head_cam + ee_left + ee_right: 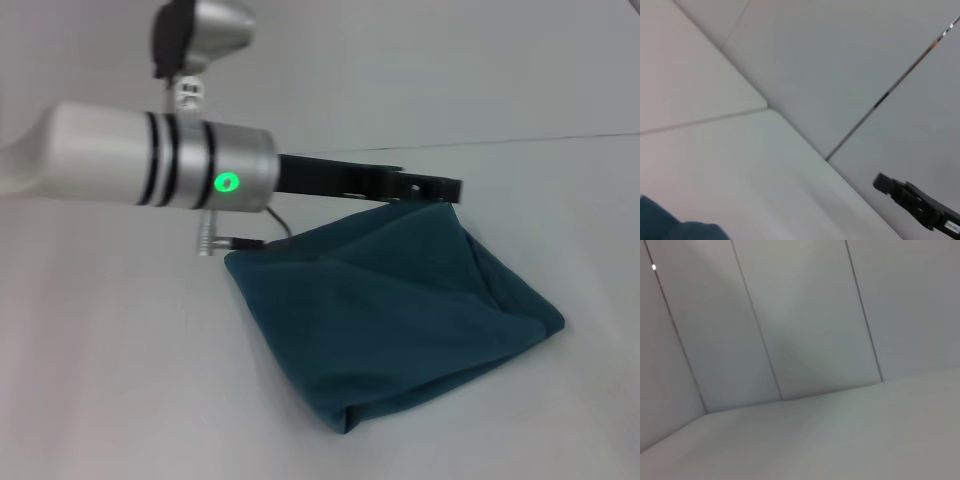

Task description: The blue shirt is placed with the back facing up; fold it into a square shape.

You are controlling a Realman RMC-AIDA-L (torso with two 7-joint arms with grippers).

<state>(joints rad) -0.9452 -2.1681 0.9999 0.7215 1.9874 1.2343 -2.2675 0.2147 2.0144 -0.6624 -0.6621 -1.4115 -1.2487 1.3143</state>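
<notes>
The blue shirt [395, 315] lies folded into a rough four-sided bundle on the white table [110, 370], its nearest corner pointing toward the robot and its near edges doubled and rounded. Bare tabletop spreads wide on the left and in front of it, with a narrower strip to the right. Above its far edge, the left gripper [448, 187] reaches across from the left, its dark fingers [375, 180] stretched over the far corner of the cloth; they do not pinch the fabric. Beyond lies the table's far edge [540, 139], then the pale wall [430, 70]. The right gripper is out of sight.
</notes>
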